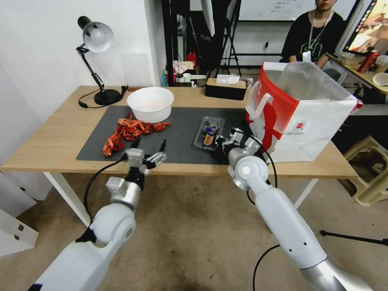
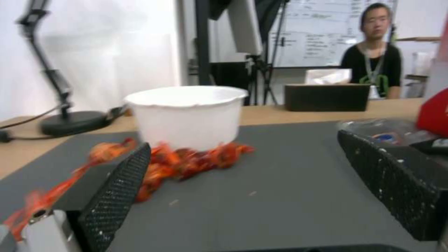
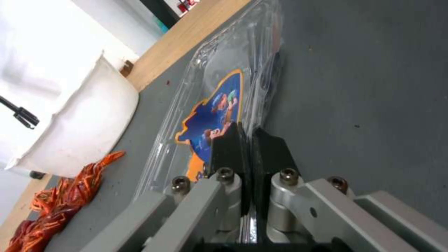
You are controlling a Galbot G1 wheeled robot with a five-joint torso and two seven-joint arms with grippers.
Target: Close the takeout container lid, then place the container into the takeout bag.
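Note:
The takeout container (image 1: 208,133) lies on the dark mat (image 1: 178,149), just left of the takeout bag (image 1: 311,121). Its lid (image 3: 212,112) lies down over the base, orange-blue label facing up. My right gripper (image 1: 221,141) is at the container's near right edge, fingers (image 3: 226,147) shut on the clear plastic rim. The bag stands upright with its top open and a white handle hanging on the side facing the container. My left gripper (image 1: 150,146) hovers open over the mat's front edge, left of the container (image 2: 378,131), holding nothing.
A round white bowl (image 1: 150,104) sits at the back of the mat with a pile of orange-red crayfish (image 1: 129,131) in front of it. A desk lamp (image 1: 97,60) and a tissue box (image 1: 225,87) stand along the table's far edge.

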